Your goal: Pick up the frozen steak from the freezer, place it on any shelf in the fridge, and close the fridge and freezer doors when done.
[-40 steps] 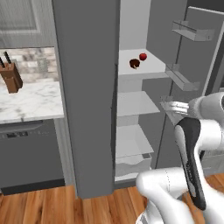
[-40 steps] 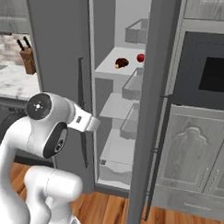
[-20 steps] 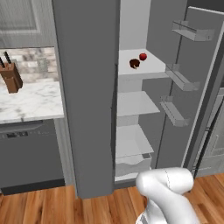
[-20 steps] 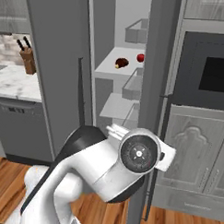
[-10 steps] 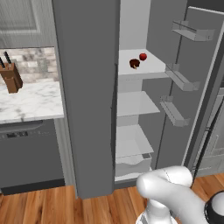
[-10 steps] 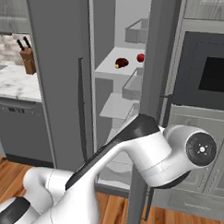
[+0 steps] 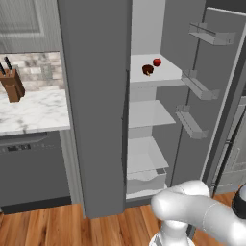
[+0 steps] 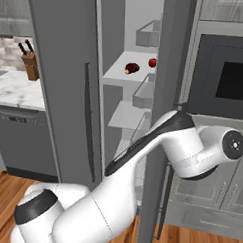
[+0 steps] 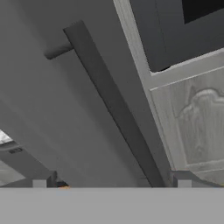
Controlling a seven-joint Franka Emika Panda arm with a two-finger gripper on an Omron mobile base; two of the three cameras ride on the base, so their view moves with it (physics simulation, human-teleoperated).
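Observation:
The frozen steak (image 7: 147,69) (image 8: 131,68) lies on a white shelf (image 7: 166,74) in the open column, which I take for the fridge. That column's door (image 7: 218,110) stands open, with clear bins on its inner face. The freezer door (image 7: 96,96), to the left, is closed. My arm (image 8: 192,141) reaches around the open door's edge to its outer side. In the hand view my gripper (image 9: 113,181) is open. It faces the door's grey outer face (image 9: 52,109), and the long dark handle (image 9: 113,109) runs down between the fingertips (image 9: 43,180), closer to the right one.
A bright red ball (image 7: 156,62) sits beside the steak. A knife block (image 7: 12,84) stands on the marble counter (image 7: 33,113) above the dark dishwasher (image 7: 33,168). A wall oven (image 8: 225,78) and cabinet doors (image 8: 210,197) lie right of the open door.
My arm has swung from in front of the open column across to the right, around the open door to its outer face. The steak, the ball and both doors have stayed put.

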